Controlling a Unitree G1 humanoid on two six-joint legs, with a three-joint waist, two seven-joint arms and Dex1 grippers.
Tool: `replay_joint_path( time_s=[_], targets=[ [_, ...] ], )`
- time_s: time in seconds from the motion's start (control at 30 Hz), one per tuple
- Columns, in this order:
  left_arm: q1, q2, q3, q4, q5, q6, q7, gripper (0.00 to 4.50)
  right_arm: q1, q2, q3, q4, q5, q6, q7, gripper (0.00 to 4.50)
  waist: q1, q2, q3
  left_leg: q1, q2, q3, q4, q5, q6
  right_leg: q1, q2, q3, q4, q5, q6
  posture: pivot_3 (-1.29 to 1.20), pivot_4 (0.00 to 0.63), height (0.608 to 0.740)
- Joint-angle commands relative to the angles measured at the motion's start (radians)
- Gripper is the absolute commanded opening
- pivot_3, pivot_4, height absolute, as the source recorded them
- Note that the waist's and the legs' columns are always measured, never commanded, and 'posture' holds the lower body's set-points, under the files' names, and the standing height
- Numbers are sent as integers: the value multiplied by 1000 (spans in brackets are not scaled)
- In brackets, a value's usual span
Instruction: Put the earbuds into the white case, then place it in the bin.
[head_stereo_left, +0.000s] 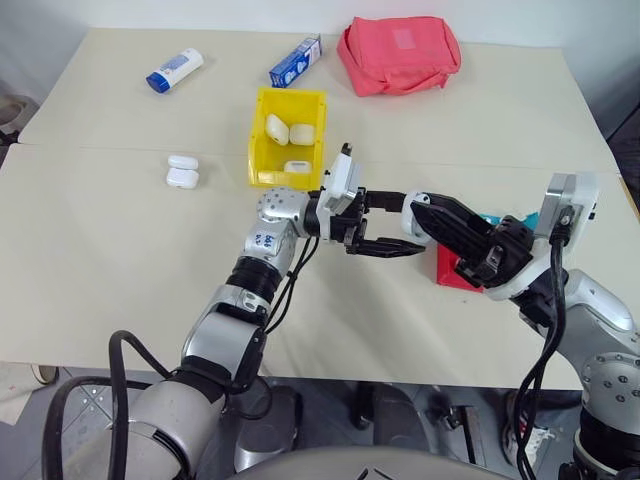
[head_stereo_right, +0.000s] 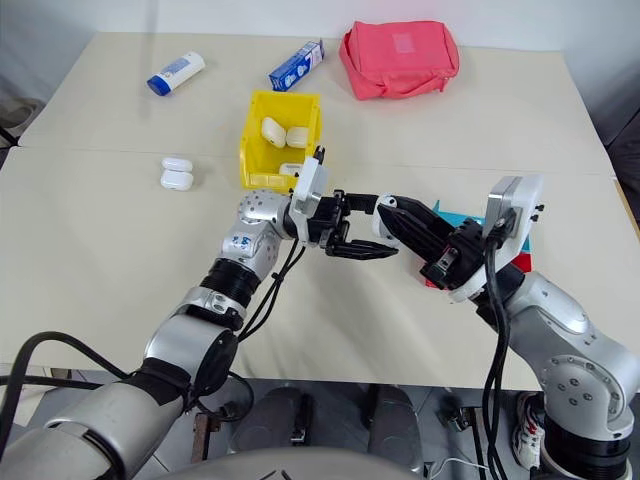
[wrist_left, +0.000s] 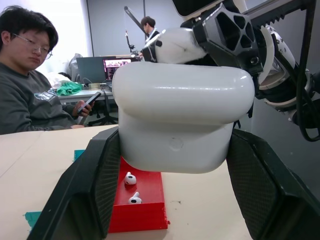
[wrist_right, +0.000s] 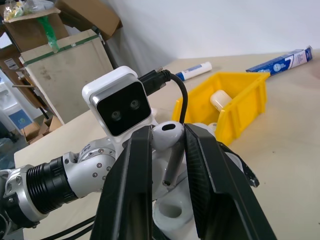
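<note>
From the head views, we are seeing the left tool (head_stereo_right: 368, 246) and right tool (head_stereo_right: 392, 222) meeting in mid-air above the pale surface (head_stereo_left: 100, 260), in front of the yellow bin (head_stereo_left: 262, 135), which is holding several white cases; two more cases (head_stereo_left: 182, 171) are lying to the bin's left, and the red and teal tray (head_stereo_left: 455, 272) is sitting under the right arm. In the left wrist view, we are looking at the left tool closed tight on the white case (wrist_left: 182, 120), glossy and rounded, its hinged lid swung open and its long axis running across between the two fingers; below it two earbuds (wrist_left: 132, 187) are resting on the tray's red step, and a seated person is looking at a phone behind. In the right wrist view, we are seeing the right tool pinching one earbud (wrist_right: 169, 137), head up and stem pointing down toward an empty socket of the open case.
</note>
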Motion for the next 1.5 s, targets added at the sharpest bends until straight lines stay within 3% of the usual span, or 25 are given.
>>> replay_joint_path(
  time_s=[0.03,0.73,1.23,1.5],
  targets=[
    [-24,-19,9,-29,-9,-11,-9,2797,-5,6,6,13,5,-24,-4,601,0,0,0,0,0,0,0,0,0,0,0,0,0,0,0,0,150,740],
    [2,-21,5,-95,-13,17,-33,2797,1,9,72,75,-99,-88,43,601,-1,0,0,0,0,0,0,-1,1,0,0,0,-1,0,0,0,150,740],
    [-31,-27,28,-60,-8,-2,-27,2797,88,18,197,100,-440,-312,161,601,-2,0,0,0,0,0,0,-1,1,-1,0,0,-1,0,0,0,150,740],
    [-30,-24,33,-63,-6,-10,-33,2797,122,-5,248,108,-512,-330,211,601,-9,0,0,0,0,0,-1,-1,1,-1,0,0,-1,0,0,0,150,740]
  ],
)
